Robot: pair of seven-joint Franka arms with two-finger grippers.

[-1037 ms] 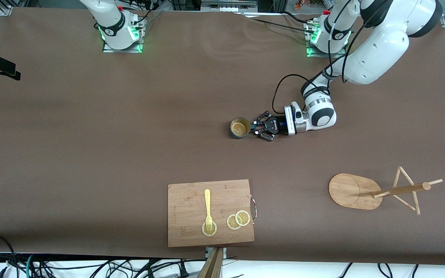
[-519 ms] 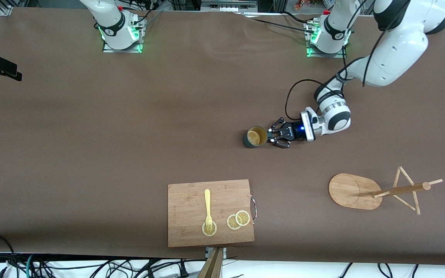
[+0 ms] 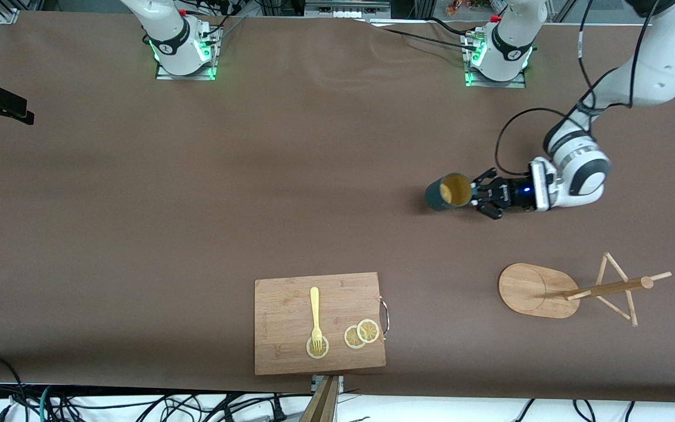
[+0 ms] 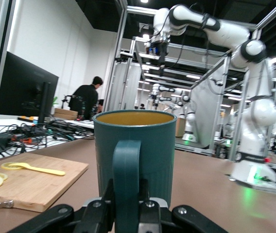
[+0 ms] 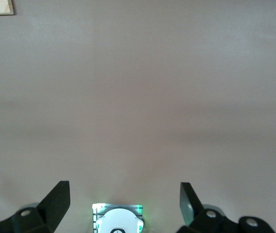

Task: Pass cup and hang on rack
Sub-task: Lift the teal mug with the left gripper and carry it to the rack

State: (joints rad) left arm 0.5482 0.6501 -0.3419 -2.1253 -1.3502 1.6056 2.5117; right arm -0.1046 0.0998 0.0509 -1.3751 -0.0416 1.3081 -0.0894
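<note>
Left claw (image 3: 478, 198) clamps cup (image 3: 448, 191) handle, airborne over bare table | right claw (image 5: 123, 201) agape, waiting

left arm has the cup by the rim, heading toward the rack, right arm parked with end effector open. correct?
Not quite: the left end effector is shut on the cup by its loop handle, not the rim; the left wrist view shows the fingers clamped on the handle. The rest holds: the cup is up over the table short of the rack, and the right end effector waits open.

High front camera (plus wrist cameras)
</note>
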